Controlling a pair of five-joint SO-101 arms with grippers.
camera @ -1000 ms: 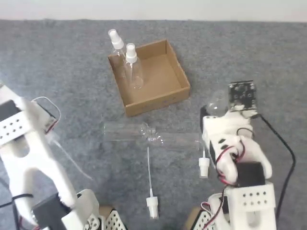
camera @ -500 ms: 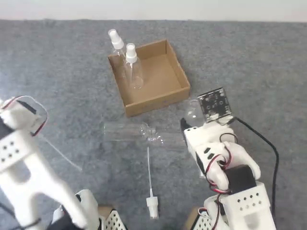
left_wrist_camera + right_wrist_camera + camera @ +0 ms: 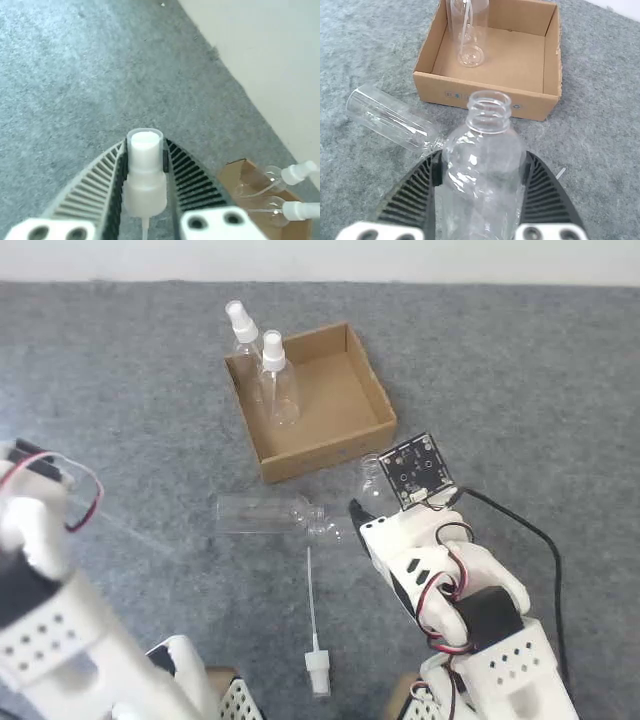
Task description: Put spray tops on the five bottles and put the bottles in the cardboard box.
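1. Done: two capped bottles [image 3: 280, 390] stand in the upper-left corner of the cardboard box [image 3: 330, 455].
2. In hand: right gripper [image 3: 482, 156] pinches an uncapped bottle [image 3: 482, 172] at frame centre, just below the box. Left gripper [image 3: 145, 146] pinches a spray top [image 3: 145, 175], well apart from the box.
3. Left to do: a bare bottle [image 3: 258, 512] lies left of centre, and a loose spray top [image 3: 317, 668] lies at bottom centre.
4. The box's right half is open. Its near wall likely needs clearing.

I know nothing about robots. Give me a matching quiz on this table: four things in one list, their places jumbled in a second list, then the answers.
Things:
1. lifted uncapped bottle
2. two capped bottles
3. uncapped bottle on its side
4. lifted spray top

Places:
a. in the left gripper
b. in the cardboard box
c. on the carpet near the box
d. in the right gripper

Pairs: 1-d, 2-b, 3-c, 4-a
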